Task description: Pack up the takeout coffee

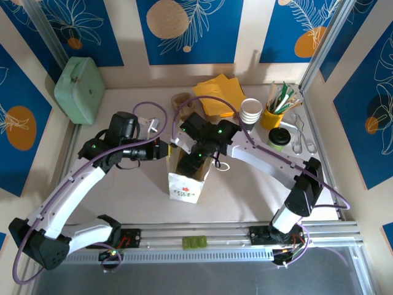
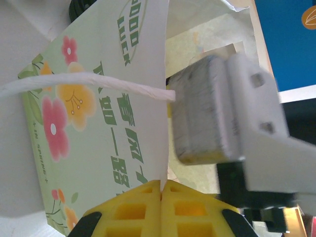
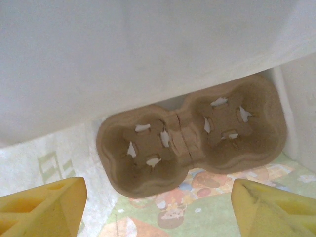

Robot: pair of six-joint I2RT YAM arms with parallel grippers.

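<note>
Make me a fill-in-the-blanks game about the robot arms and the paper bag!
1. The left end effector is shut on the edge of the paper bag, which is printed with pink and orange ___.
2. In the bag, under the open right end effector, lies a cardboard cup carrier with ___ cup wells.
3. The takeout coffee stands on the table outside the bag, and its lid is ___.
4. Next to it, the cup holding straws and sticks is ___.
Missing words: flowers; two; black; yellow.

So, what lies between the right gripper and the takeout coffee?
In the top view, the right arm's own white link crosses bare table between the right gripper, down in the paper bag, and the takeout coffee.
</note>
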